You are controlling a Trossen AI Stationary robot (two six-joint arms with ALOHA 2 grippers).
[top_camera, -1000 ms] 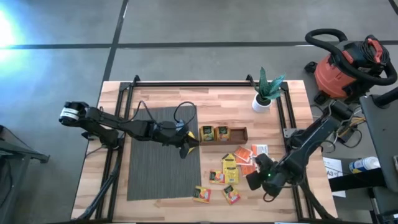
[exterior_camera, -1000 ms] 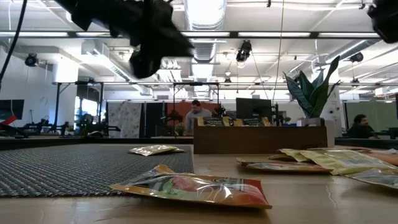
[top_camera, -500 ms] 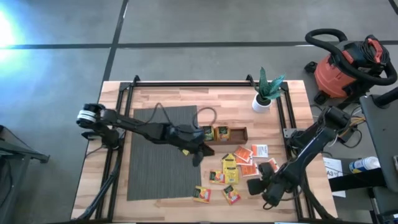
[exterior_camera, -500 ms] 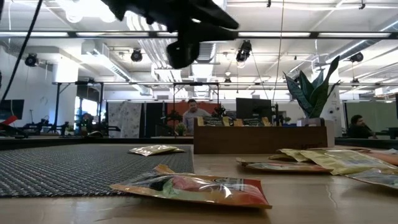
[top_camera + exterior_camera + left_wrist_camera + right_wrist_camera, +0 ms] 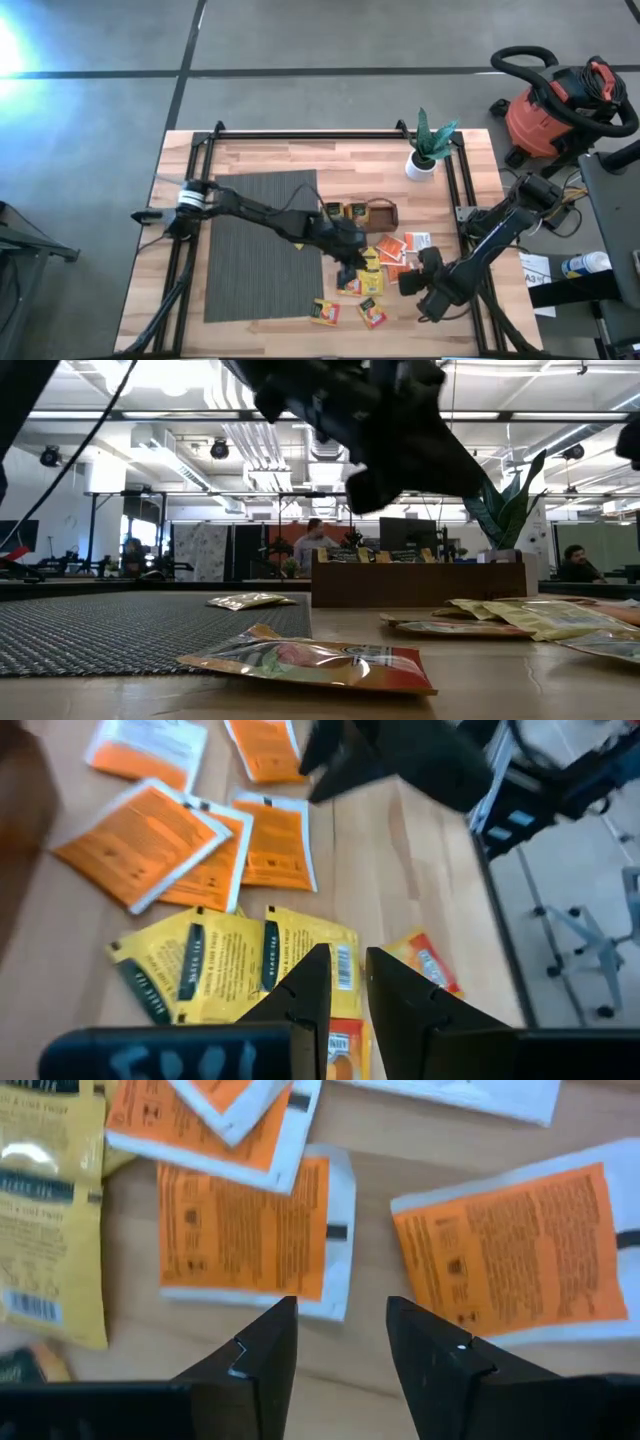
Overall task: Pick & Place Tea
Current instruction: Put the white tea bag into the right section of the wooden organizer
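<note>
The tea sachets lie flat and loose on the wooden table: yellow ones (image 5: 369,262) (image 5: 200,970), orange ones (image 5: 397,250) (image 5: 240,1230), and two more near the front edge (image 5: 324,312). Two yellow sachets (image 5: 345,212) sit in the brown wooden tray (image 5: 386,213). My left gripper (image 5: 350,274) (image 5: 348,970) hovers over the yellow sachets with a narrow gap between its fingers and nothing in it. My right gripper (image 5: 412,282) (image 5: 340,1325) points down, open, just above an orange sachet, touching nothing.
A dark ribbed mat (image 5: 260,240) covers the table's left half. A potted plant (image 5: 425,150) stands at the back right. A red vacuum (image 5: 555,110) sits on the floor beyond the right edge. In the low view a sachet (image 5: 310,660) lies close to the camera.
My left gripper has swung from the mat's right edge beside the tray toward the table's right and near side, sinking a little, and now hangs over the pile of sachets. The sachets have not moved.
</note>
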